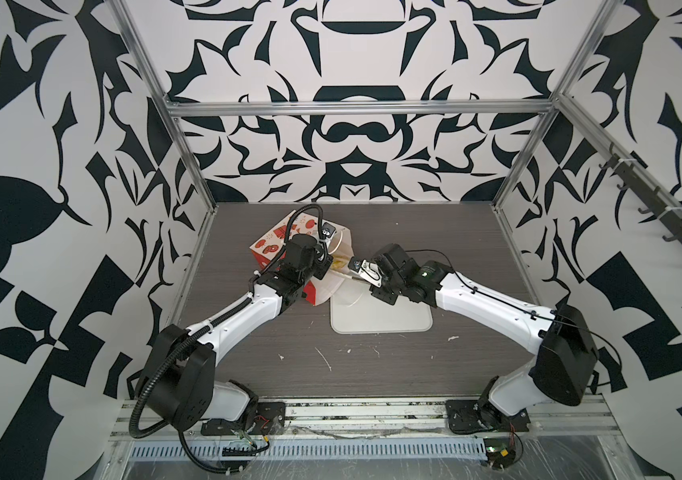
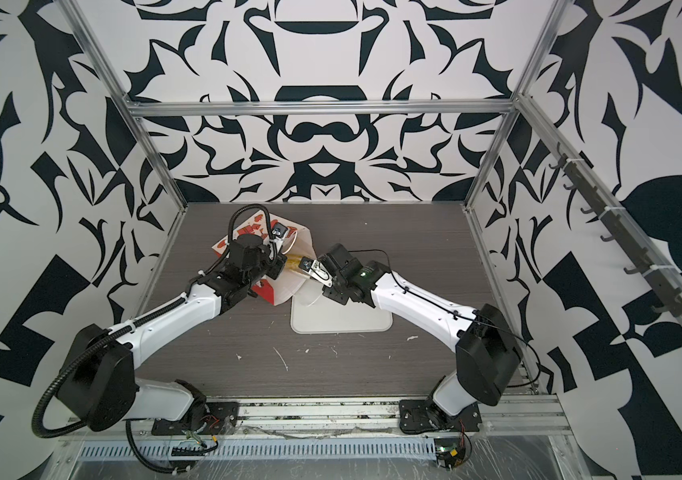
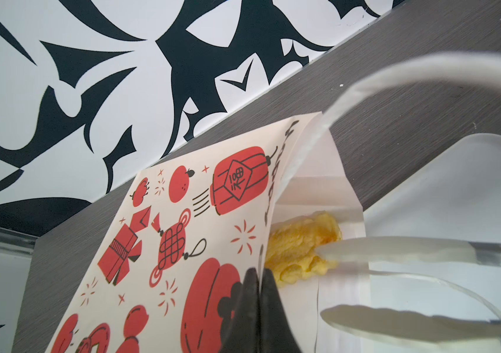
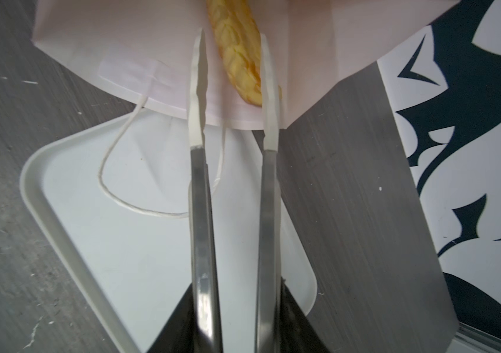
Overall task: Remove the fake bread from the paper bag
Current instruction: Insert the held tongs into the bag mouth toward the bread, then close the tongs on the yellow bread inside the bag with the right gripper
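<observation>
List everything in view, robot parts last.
paper bag: 1, white with red prints, on its side, back left of table, mouth toward tray
fake bread: 1 braided piece visible, golden yellow, in the bag mouth between the tong tips
tongs: 1, metal with white tips, reaching into bag
tray: 1, white, table centre
table: 1, dark grey woodgrain
left gripper: black, pinching bag edge
right gripper: black, holding tongs

Paper bag (image 1: 279, 245) lies tipped on bench (image 1: 435, 232), mouth toward white tray (image 1: 385, 318); right gripper (image 1: 352, 266) reaches into mouth, left gripper pinches bag edge.
</observation>
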